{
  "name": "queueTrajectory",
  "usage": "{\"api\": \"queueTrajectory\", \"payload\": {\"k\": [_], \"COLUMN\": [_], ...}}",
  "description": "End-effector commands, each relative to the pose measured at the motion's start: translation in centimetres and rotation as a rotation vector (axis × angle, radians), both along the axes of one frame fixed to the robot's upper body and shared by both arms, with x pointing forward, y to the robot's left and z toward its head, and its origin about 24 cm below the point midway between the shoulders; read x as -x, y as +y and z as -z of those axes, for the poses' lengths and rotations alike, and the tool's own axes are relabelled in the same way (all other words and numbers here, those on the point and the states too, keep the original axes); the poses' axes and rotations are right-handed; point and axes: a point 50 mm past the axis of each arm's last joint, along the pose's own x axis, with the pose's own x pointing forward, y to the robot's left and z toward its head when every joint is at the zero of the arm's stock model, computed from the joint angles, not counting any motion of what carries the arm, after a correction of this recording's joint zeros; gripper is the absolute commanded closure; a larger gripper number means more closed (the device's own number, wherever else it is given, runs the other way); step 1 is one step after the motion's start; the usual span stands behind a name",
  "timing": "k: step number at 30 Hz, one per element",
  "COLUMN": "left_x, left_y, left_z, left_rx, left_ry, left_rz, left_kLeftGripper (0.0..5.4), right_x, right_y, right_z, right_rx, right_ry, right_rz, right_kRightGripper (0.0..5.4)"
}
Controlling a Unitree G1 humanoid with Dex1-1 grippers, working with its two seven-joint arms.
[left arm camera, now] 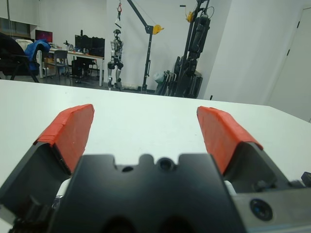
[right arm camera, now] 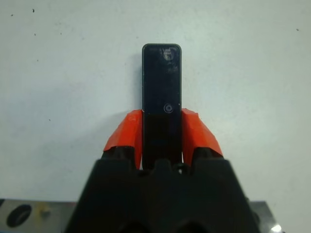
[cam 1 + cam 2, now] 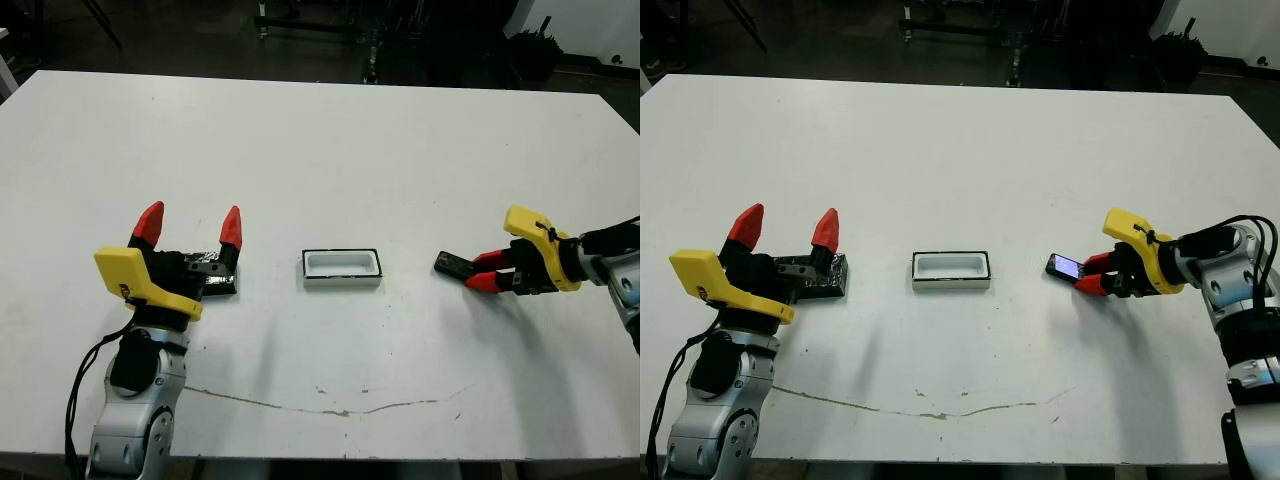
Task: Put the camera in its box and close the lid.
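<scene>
The right gripper (image 2: pixel 162 133) holds the camera (image 2: pixel 162 87) between its two fingers, low over the table (image 3: pixel 330 150), to the right of the box (image 3: pixel 342 266); the box lies open at the middle; the left gripper (image 3: pixel 190 226) is wide apart, over the lid (image 3: pixel 826 278).

Yellow-cased gripper (image 3: pixel 190 236), red-tipped fingers (image 3: pixel 231 227)

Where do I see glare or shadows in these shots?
Right eye view: a bright glint on the camera at the right hand; soft shadows beside the box and arms. Left eye view: the lid glints by the left hand.
</scene>
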Motion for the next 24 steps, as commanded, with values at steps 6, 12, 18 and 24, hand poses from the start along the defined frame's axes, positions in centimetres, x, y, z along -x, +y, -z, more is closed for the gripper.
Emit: {"api": "queueTrajectory", "payload": {"k": [6, 12, 18, 24], "left_x": [0.1, 0.0, 0.1, 0.3], "left_y": [0.4, 0.4, 0.1, 0.1], "left_z": [0.3, 0.2, 0.2, 0.2], "left_rx": [-0.012, -0.023, -0.023, -0.02], "left_ry": [0.019, 0.013, 0.011, 0.009], "left_rz": [-0.001, -0.001, -0.004, -0.009], "left_kLeftGripper": [0.0, 0.0, 0.0, 0.0], "right_x": [-1.5, -3.0, -4.2, -4.7], "right_y": [3.1, 7.3, 10.5, 12.9], "right_z": [-4.8, -9.1, -9.7, -7.8], "right_rx": [-0.021, -0.049, -0.019, 0.012], "right_ry": [-0.087, -0.078, 0.001, 0.096], "right_rz": [-0.129, -0.332, -0.462, -0.557], "right_kRightGripper": [3.72, 3.72, 3.72, 3.72]}}
